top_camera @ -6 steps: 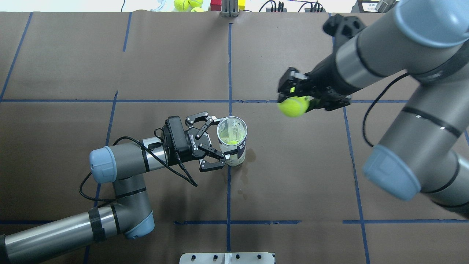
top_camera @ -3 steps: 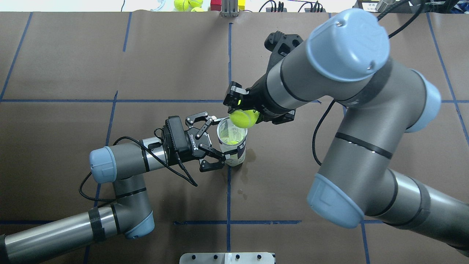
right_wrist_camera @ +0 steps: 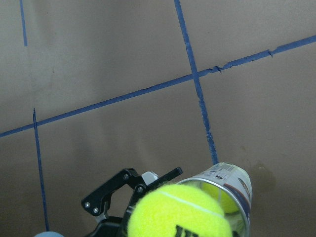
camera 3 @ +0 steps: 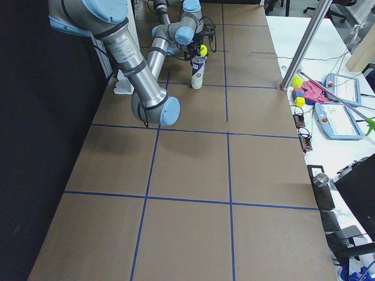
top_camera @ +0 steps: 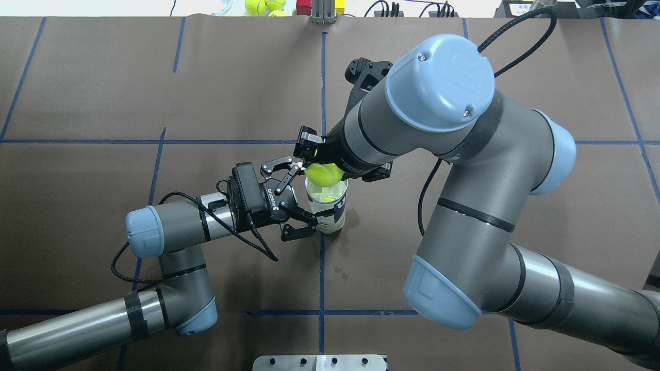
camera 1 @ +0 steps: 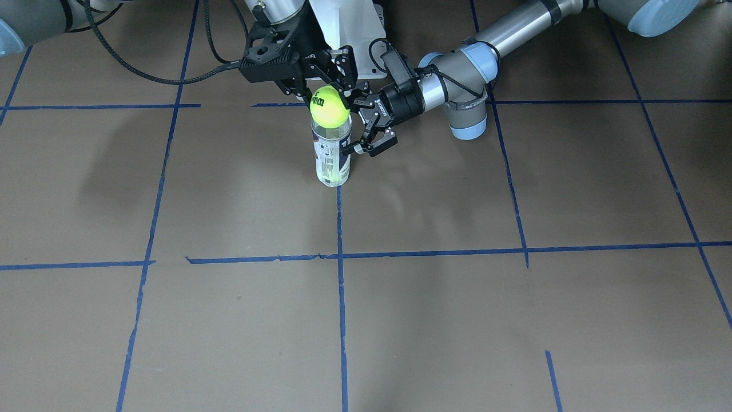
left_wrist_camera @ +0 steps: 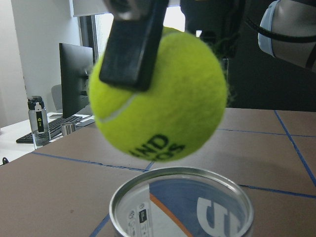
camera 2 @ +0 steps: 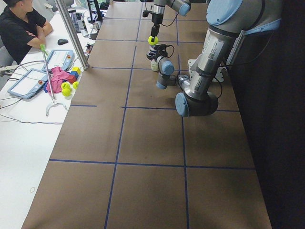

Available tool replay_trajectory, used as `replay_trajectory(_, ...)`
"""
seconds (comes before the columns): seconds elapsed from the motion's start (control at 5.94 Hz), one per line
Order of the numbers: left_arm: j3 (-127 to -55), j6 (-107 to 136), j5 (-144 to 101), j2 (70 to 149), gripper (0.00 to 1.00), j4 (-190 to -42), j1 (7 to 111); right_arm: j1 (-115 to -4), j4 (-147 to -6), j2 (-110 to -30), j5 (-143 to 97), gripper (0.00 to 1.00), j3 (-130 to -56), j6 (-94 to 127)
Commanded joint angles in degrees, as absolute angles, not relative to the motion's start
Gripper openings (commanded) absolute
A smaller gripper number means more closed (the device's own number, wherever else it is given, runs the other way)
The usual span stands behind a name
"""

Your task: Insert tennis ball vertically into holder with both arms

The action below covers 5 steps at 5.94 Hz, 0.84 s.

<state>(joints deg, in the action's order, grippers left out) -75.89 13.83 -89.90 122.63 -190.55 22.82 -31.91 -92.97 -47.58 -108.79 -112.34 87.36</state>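
Note:
The holder (top_camera: 331, 212) stands upright at the table's middle, mouth open, with one ball (top_camera: 327, 199) inside it. My left gripper (top_camera: 308, 194) comes in from the side, its fingers open around the holder's wall; it also shows in the front-facing view (camera 1: 357, 122). My right gripper (top_camera: 320, 169) is shut on the tennis ball (top_camera: 323, 174) and holds it just above the holder's mouth. The ball (camera 1: 329, 106) hangs right over the holder's rim (camera 1: 331, 154). The left wrist view shows the ball (left_wrist_camera: 158, 103) a small gap above the rim (left_wrist_camera: 181, 177). The right wrist view shows the ball (right_wrist_camera: 180, 213) and holder (right_wrist_camera: 236, 180).
Spare tennis balls (top_camera: 263, 6) and coloured blocks (top_camera: 304, 7) lie past the table's far edge. A metal plate (top_camera: 319, 363) sits at the near edge. An operator (camera 2: 21, 28) sits beside a side table with tablets (camera 2: 28, 82).
My right arm has swung left with the tennis ball, from well right of the holder to directly above its mouth. The left arm and the holder have not moved.

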Motion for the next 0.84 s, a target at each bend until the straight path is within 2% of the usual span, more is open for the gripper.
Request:
replay_trajectory(0.0, -75.9, 13.9, -89.8, 122.7, 0.95, -190.5, 22.8, -31.5, -93.0, -47.5, -108.7, 0.95, -111.8, 87.4)
replay_trajectory(0.17, -76.7, 14.0, -89.8, 122.8, 0.95, -190.5, 22.8, -31.5, -93.1, -47.6, -108.8, 0.99, -111.9, 87.4)
replay_trajectory(0.67, -78.4, 14.1, -89.9, 120.3, 0.95, -191.9, 22.7, -31.8, -93.0, -47.6, -109.1, 1.00, -112.3, 87.5)
